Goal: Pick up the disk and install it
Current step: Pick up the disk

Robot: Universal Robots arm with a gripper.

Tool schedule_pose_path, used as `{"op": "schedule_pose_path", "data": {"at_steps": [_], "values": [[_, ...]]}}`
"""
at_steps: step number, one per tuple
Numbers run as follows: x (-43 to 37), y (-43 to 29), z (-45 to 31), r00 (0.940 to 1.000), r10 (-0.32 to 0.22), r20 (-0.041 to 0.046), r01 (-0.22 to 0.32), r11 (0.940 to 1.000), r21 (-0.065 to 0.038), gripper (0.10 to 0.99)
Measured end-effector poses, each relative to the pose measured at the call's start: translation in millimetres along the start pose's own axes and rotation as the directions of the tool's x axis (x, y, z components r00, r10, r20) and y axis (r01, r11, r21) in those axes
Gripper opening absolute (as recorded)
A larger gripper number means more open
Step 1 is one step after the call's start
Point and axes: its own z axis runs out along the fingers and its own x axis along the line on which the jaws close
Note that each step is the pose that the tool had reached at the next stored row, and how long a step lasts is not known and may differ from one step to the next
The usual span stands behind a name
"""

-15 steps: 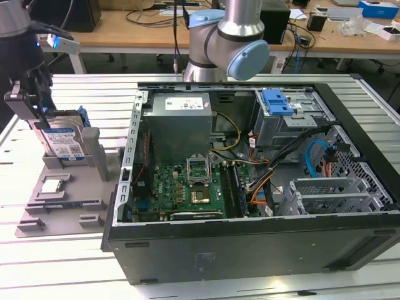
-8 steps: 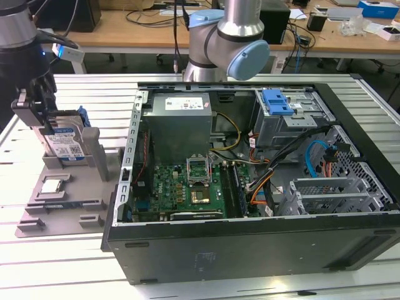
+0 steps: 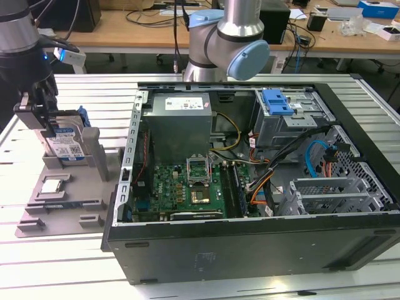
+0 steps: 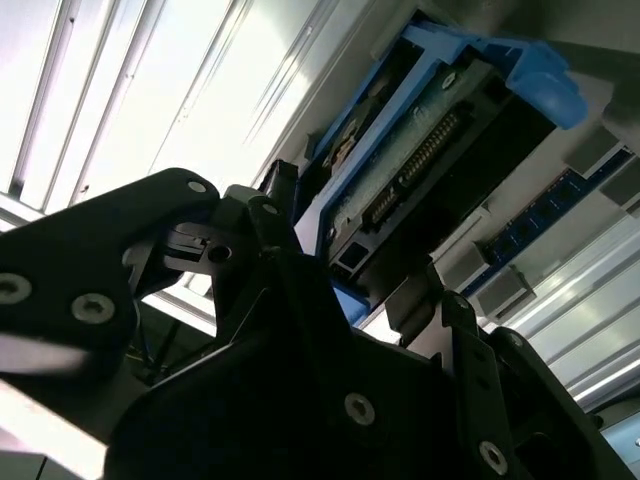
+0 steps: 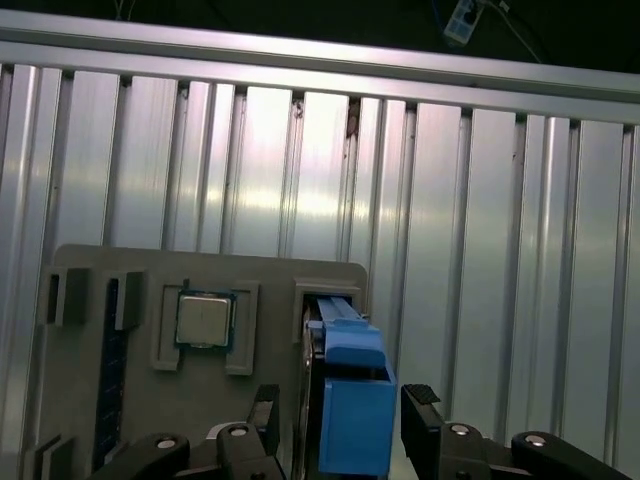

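Exterior view: a robot arm (image 3: 231, 37) stands at top centre, behind an open black PC case (image 3: 250, 244) that takes up the centre & the exterior view's right. The case lies on a ribbed aluminium table (image 3: 62, 275), w/ a green motherboard (image 3: 187, 184) exposed inside. A bare blue bracket (image 3: 278, 101) sits on a metal cage in the case's upper right.

In the upper part of the exterior view's left, the gripper (image 3: 50, 125) is down over the disk (image 3: 67, 145). The disk stands on edge in a slot of a grey tray (image 3: 37, 219) beside the case, label side toward the camera. A small square chip (image 3: 53, 185) lies flat in a tray recess, lower left.

First wrist view: the gripper (image 5: 342, 395) has its jaws spread, one finger on each side of the disk's (image 5: 350, 350) blue end. A gap shows btwn one finger (image 5: 265, 415) & the frame, so no firm grip is seen. The chip (image 5: 205, 320) sits just beside the disk's slot in the tray (image 5: 100, 270).

Second wrist view: the disk's (image 4: 420, 160) connector end & blue rail, close to a black finger (image 4: 265, 215).
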Motion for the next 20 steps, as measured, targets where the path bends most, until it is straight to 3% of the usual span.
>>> {"op": "schedule_pose_path", "data": {"at_steps": [6, 9, 11, 20], "values": [[0.0, 0.0, 0.0, 1.0000, 0.000, 0.0003, 0.000, 1.0000, 0.000, 0.588], [0.0, 0.0, 0.0, 1.0000, 0.000, 0.0006, 0.000, 1.0000, 0.000, 0.396], [0.0, 0.0, 0.0, 1.0000, 0.000, 0.0005, 0.000, 1.0000, 0.000, 0.373], [0.0, 0.0, 0.0, 1.0000, 0.000, 0.0009, 0.000, 1.0000, 0.000, 0.373]]}}
